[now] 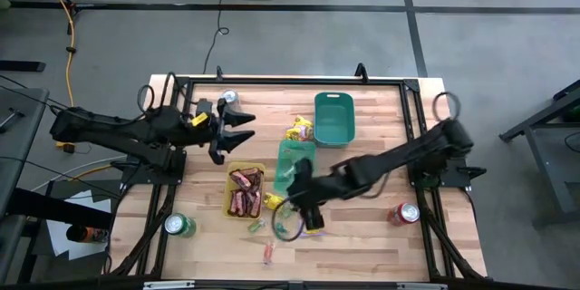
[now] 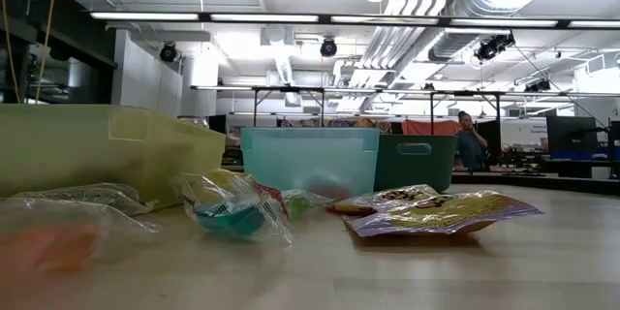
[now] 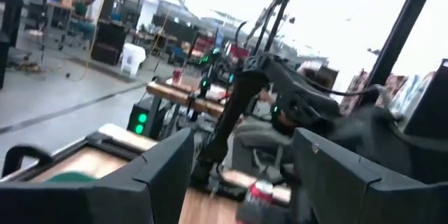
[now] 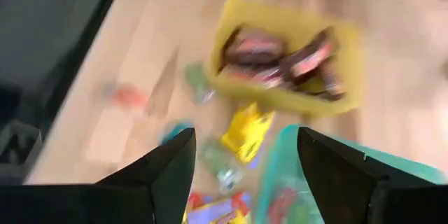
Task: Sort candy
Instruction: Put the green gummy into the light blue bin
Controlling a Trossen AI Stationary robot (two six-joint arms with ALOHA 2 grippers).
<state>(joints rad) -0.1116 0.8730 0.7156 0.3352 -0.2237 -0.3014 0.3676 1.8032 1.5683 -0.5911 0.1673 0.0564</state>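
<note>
The candy lies near the table's middle. Dark red-brown bars fill a yellow tray point(image 1: 230, 201) point(image 4: 350, 49). Yellow packets lie by the trays point(image 1: 301, 130) point(image 4: 246, 133). Tiny pale pieces point(image 1: 256, 227) point(image 4: 126, 98) rest on the wood toward the near edge. My right gripper point(image 1: 304, 216) point(image 4: 241, 175) hangs open above the loose pieces, right of the yellow tray and just nearer than a light teal tray point(image 1: 294, 159), pointing slantwise down. My left gripper point(image 1: 243, 127) point(image 3: 241, 182) is open, raised and level, at the table's far left, clear of the candy.
A dark teal tray point(image 1: 333, 118) stands at the far middle. Drink cans stand at the far left point(image 1: 228, 98), near left point(image 1: 179, 226) and near right point(image 1: 403, 214). The low view shows a wrapped blue piece point(image 2: 232, 215) and yellow packets point(image 2: 436, 213) before the trays.
</note>
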